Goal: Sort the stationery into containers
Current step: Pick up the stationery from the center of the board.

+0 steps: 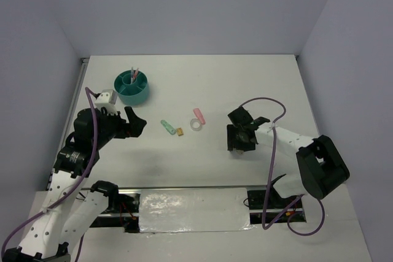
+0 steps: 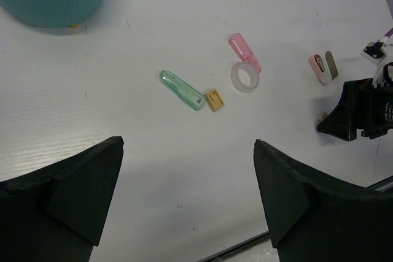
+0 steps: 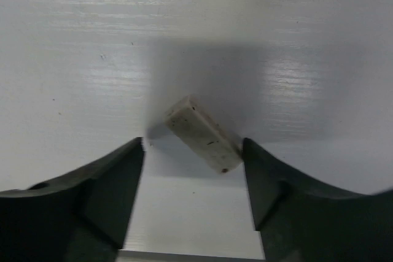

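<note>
Fingers [image 3: 110,182] of the right gripper [image 3: 192,151] stand wide around the beige block [image 3: 202,134] on the table [image 3: 73,59]; left gripper [image 2: 188,144] gapes wide too.

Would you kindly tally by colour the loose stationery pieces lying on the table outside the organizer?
Pink blocks: 2
Mint-green block: 1
Orange piece: 1
White tape ring: 1
Brown block: 1
Beige block: 1
Total: 7

A white tabletop [image 1: 245,90] spread between plain, pale lilac-grey walls [image 1: 184,10] that rose at its left, far and right sides. At its near edge lay a shiny, wrinkled sheet [image 1: 193,210], pale and glaring with reflected light.
</note>
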Robot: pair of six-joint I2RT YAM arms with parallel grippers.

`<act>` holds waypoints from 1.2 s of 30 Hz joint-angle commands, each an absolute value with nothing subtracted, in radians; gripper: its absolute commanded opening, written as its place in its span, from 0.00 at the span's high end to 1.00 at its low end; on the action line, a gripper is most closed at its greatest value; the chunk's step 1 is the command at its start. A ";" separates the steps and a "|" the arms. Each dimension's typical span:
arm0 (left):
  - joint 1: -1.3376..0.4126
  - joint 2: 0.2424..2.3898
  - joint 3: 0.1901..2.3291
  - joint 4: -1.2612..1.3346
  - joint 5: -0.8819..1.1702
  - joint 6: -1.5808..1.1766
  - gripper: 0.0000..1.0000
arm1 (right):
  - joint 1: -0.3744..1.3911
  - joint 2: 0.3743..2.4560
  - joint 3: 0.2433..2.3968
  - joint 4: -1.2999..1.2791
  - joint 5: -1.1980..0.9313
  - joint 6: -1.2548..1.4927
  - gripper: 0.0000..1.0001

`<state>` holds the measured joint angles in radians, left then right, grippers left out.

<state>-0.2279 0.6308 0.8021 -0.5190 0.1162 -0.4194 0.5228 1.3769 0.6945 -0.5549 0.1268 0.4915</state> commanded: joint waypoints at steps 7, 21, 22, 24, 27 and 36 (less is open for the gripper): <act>-0.233 0.615 0.801 -0.482 0.132 -0.405 0.01 | 0.569 1.397 0.675 -0.509 0.086 0.500 0.64; -0.247 0.641 0.804 -0.471 0.167 -0.420 0.01 | 0.759 1.436 0.678 -0.416 0.115 0.545 0.94; -0.247 0.644 0.807 -0.471 0.214 -0.452 0.01 | 0.819 1.408 0.681 -0.393 0.098 0.540 0.95; -0.247 0.646 0.779 -0.424 0.305 -0.509 0.01 | 0.891 1.304 0.695 -0.307 0.094 0.531 0.96; -0.248 0.624 0.723 -0.281 0.486 -0.662 0.03 | 1.027 1.194 0.732 -0.184 0.124 0.535 0.96; -0.270 0.558 0.747 -0.195 0.525 -0.885 0.14 | 1.316 1.144 0.913 0.044 0.347 0.399 0.96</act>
